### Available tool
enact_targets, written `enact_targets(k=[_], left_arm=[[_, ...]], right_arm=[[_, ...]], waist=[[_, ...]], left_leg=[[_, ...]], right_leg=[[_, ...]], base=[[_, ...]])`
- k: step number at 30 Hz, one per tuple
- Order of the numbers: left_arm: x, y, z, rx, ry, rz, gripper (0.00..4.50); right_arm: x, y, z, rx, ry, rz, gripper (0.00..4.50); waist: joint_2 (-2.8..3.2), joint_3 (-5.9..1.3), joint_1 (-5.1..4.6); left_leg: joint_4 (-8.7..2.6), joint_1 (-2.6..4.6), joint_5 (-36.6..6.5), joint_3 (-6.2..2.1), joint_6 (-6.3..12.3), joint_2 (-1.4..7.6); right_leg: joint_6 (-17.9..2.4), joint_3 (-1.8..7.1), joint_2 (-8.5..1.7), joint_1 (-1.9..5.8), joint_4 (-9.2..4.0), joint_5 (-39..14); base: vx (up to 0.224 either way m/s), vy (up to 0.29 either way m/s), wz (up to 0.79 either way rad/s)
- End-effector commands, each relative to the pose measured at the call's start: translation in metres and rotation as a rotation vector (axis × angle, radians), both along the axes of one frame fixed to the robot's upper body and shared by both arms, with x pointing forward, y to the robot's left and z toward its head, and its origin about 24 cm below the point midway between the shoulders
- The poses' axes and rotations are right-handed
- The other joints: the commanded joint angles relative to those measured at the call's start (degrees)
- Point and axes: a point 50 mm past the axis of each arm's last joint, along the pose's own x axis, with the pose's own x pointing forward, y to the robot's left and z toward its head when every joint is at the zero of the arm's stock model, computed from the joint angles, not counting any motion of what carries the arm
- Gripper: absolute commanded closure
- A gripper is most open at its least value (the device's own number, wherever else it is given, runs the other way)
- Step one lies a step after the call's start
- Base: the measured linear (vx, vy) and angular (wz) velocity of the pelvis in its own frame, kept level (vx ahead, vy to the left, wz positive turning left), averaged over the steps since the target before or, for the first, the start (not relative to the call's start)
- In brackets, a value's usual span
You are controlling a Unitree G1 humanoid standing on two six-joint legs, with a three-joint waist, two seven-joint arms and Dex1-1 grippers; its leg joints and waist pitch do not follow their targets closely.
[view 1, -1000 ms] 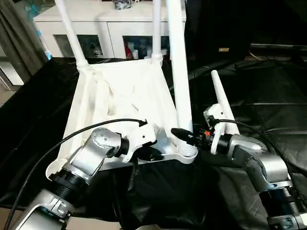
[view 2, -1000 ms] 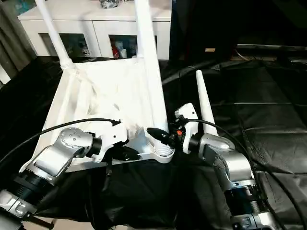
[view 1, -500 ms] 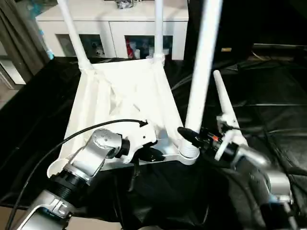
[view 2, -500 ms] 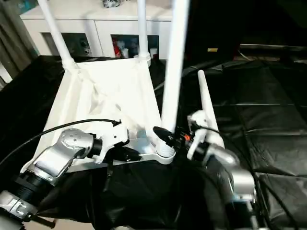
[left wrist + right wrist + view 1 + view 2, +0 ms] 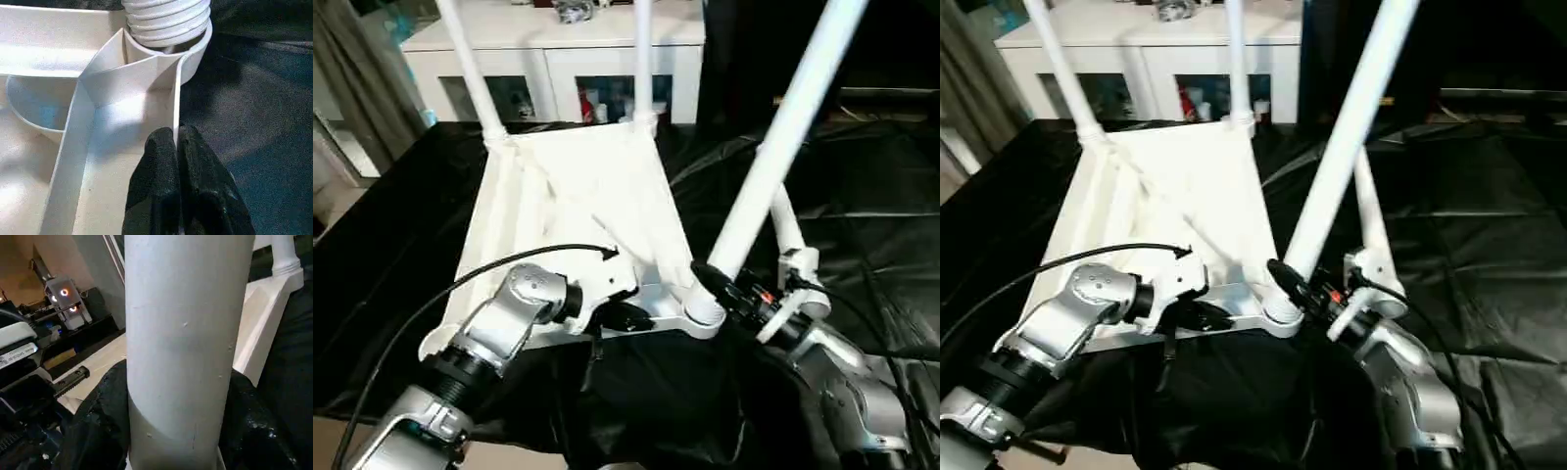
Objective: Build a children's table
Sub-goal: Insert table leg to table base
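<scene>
The white tabletop (image 5: 578,196) lies upside down on black cloth, ribs facing up. Two white legs (image 5: 470,69) (image 5: 642,59) stand upright in its far corner sockets. A third leg (image 5: 773,147) sits with its threaded end (image 5: 166,22) in the near right socket (image 5: 700,311) and leans steeply to the right. My right gripper (image 5: 715,284) is shut around this leg just above the socket, its fingers (image 5: 105,406) on either side of the tube. My left gripper (image 5: 631,315) is shut on the tabletop's thin near wall (image 5: 176,88). A fourth leg (image 5: 786,220) lies on the cloth behind my right wrist.
A white cabinet (image 5: 578,69) with glass fronts stands behind the tabletop. A grey curtain (image 5: 362,88) hangs at the far left. Black cloth (image 5: 862,196) covers the surface to the right and near edge, with cables running across it.
The third leg has tipped from nearly upright to leaning far right in its socket, with my right gripper still on it. My left gripper holds the same spot. The camera shifted slightly.
</scene>
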Motion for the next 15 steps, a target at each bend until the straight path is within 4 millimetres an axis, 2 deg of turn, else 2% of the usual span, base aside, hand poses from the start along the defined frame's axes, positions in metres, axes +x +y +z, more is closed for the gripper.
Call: enact_targets(k=[1, 4, 5, 8, 13, 14, 15], left_arm=[[0.011, 0.013, 0.008, 0.021, -0.046, 0.075, 4.5], [0.012, 0.013, 0.007, 0.029, -0.054, 0.075, 4.5], [0.012, 0.013, 0.007, 0.029, -0.055, 0.075, 4.5], [0.012, 0.013, 0.007, 0.028, -0.057, 0.075, 4.5], [0.011, 0.013, 0.006, 0.032, -0.058, 0.066, 4.5], [0.011, 0.013, 0.006, 0.032, -0.058, 0.064, 4.5], [0.011, 0.012, 0.007, 0.033, -0.059, 0.059, 4.5]], right_arm=[[-0.009, -0.015, -0.014, -0.078, 0.064, -0.052, 2.61], [-0.014, -0.015, -0.014, -0.133, 0.038, -0.027, 2.61], [-0.015, -0.015, -0.014, -0.142, 0.032, -0.022, 2.61], [-0.017, -0.014, -0.013, -0.159, 0.016, -0.023, 2.61], [-0.019, -0.012, -0.014, -0.205, 0.007, 0.0, 2.61], [-0.019, -0.012, -0.014, -0.211, 0.006, 0.004, 2.61], [-0.018, -0.01, -0.013, -0.225, 0.002, 0.016, 2.61]], waist=[[-0.32, -3.21, 0.09], [-0.53, -3.05, 0.14], [-0.79, -2.96, 0.1], [-0.71, -2.86, 0.04], [-0.71, -2.9, -0.02], [-0.48, -2.88, -0.07], [-0.54, -2.92, -0.07]], left_leg=[[-5.06, 0.9, -10.11, -1.97, 3.32, 4.68], [-5.16, 0.83, -11.19, -1.93, 3.14, 4.69], [-5.24, 0.78, -11.7, -1.93, 3.07, 4.7], [-5.39, 0.86, -13.21, -1.97, 2.57, 4.74], [-5.32, 0.74, -12.06, -2.0, 3.01, 4.69], [-5.33, 0.77, -12.24, -1.99, 3.05, 4.68], [-5.32, 0.77, -12.25, -2.02, 3.09, 4.68]], right_leg=[[-16.58, 1.6, -3.61, 2.2, -3.6, -0.02], [-16.11, 1.64, -3.66, 2.19, -3.87, -2.35], [-15.92, 1.68, -3.74, 2.17, -4.0, -3.69], [-15.37, 1.79, -3.78, 2.0, -4.28, -6.79], [-15.3, 1.77, -3.69, 2.02, -4.16, -4.61], [-15.34, 1.74, -3.65, 1.99, -4.23, -4.56], [-15.46, 1.72, -3.68, 2.06, -4.16, -4.37]], base=[[0.0, 0.0, 0.0], [0.0, 0.0, 0.0], [0.0, 0.0, 0.0], [0.0, 0.0, 0.0], [0.0, 0.0, 0.0], [0.0, 0.0, 0.0], [0.0, 0.0, 0.0]])
